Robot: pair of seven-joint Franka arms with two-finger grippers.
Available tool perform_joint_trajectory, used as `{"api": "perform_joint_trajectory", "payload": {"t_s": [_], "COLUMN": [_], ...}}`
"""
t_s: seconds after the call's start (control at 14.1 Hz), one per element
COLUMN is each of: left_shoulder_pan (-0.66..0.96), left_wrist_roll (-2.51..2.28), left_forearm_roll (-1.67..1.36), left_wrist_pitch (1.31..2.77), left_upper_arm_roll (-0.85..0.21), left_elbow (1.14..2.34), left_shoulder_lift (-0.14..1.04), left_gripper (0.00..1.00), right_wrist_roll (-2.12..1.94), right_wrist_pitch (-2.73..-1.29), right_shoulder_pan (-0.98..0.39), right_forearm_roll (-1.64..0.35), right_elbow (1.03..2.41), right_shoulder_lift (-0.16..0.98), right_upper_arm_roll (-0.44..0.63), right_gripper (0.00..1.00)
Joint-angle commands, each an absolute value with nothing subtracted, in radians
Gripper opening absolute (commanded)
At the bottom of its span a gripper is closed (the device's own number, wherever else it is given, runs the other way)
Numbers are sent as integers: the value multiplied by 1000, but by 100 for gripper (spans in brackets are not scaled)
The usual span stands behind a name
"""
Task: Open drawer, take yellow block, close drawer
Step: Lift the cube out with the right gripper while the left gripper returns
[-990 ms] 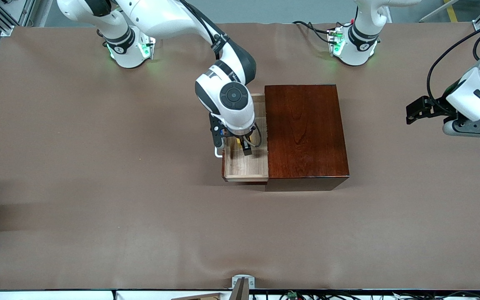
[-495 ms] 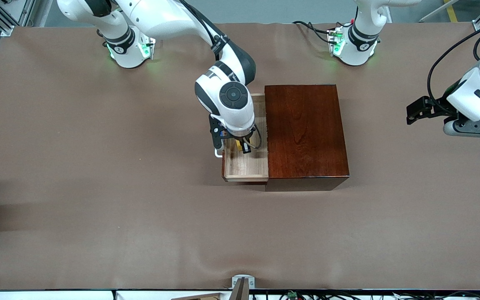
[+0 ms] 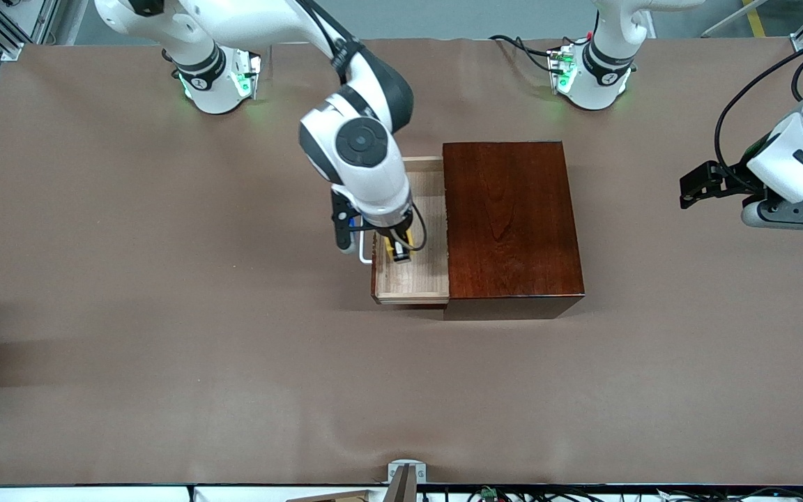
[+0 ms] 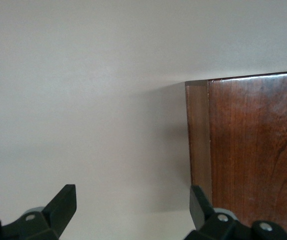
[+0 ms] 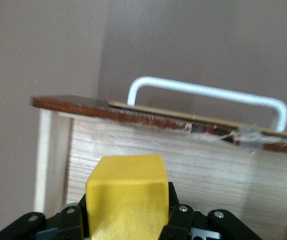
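Observation:
The mahogany box point(image 3: 509, 219) stands mid-table with its drawer point(image 3: 417, 282) pulled out toward the right arm's end; the pale tray, dark front and white handle point(image 5: 203, 92) show in the right wrist view. My right gripper point(image 3: 399, 252) is shut on the yellow block point(image 5: 126, 192) and holds it up over the open drawer, near its front. The block also shows as a yellow patch in the front view point(image 3: 399, 249). My left gripper point(image 4: 131, 212) is open and empty, waiting above the table at the left arm's end, with the box's corner point(image 4: 248, 145) in its view.
Brown cloth covers the table point(image 3: 164, 314). The two arm bases point(image 3: 217, 80) point(image 3: 593, 73) stand along the edge farthest from the front camera. A small bracket point(image 3: 405, 474) sits at the nearest edge.
My right gripper has risen out of the drawer with the yellow block and shifted toward the drawer's front. The left arm has barely moved.

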State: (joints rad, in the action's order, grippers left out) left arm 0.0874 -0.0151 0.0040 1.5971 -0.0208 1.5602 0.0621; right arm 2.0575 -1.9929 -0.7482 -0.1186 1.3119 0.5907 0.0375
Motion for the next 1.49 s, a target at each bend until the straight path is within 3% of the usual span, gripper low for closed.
{"api": "perform_joint_trajectory", "payload": {"t_s": [0.0,0.42,0.78,0.99,1.41], "left_shoulder_pan": [97,123,126,124,143], "left_wrist_roll": [-2,-3,-3,-2,9], "left_forearm_roll": [0,-12,-11,-14,-78], "left_wrist_pitch": [1605,1603,1603,1605,1603], "left_upper_arm_roll": [-15,-58,-104,-124,-383], "left_elbow": [1555,1540,1539,1539,1519], "left_shoulder_lift": [60,61,61,61,66], "left_gripper": [100,100,100,100,100], "right_wrist_roll": [1936,1533,1136,892,514], "right_wrist_pitch": [-1928,-1764,-1772,-1795,-2037], "right_shoulder_pan": [-703,-539,-381,-269,-121], "right_forearm_roll": [-129,-147,-147,-147,-144], "right_elbow": [1331,1353,1468,1525,1733], "right_shoulder_lift": [491,422,422,428,433], "right_upper_arm_roll": [25,26,29,31,32], "right_gripper": [0,0,0,0,0]}}
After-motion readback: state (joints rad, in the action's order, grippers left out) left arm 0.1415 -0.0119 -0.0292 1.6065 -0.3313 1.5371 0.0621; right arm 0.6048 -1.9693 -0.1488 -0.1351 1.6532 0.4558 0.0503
